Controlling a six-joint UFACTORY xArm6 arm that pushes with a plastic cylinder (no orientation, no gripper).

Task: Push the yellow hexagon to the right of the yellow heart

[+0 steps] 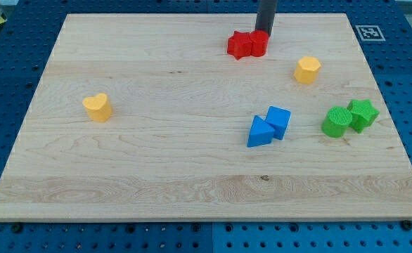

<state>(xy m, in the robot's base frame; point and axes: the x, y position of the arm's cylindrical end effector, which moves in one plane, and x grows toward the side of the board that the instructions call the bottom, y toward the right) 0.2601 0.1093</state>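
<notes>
The push itself does not seem to be started yet: my tip [265, 31] stands near the view's top edge of the tabletop [192, 190], just behind the two red blocks [248, 43], and it is well apart from the yellow hexagon [307, 69]. This arm has no jaws at all, only the dark rod, so there is nothing to report as apart or together. The yellow hexagon lies toward the view's right, below and to the right of the red blocks, while the yellow heart [98, 107] sits alone far on the view's left. I judge the step in hand to be the approach. The next move asks the tip to go around to the right side of the hexagon, and then to push it leftward across the board until it rests just on the right of the heart. The red blocks touch each other and stand close to the tip, so a careless move could drag them along. The two blue blocks [269, 125] lie below the straight line between hexagon and heart; I think they can be passed if the path stays a little high. The two green blocks [349, 117] stay at the far right, out of the way.
</notes>
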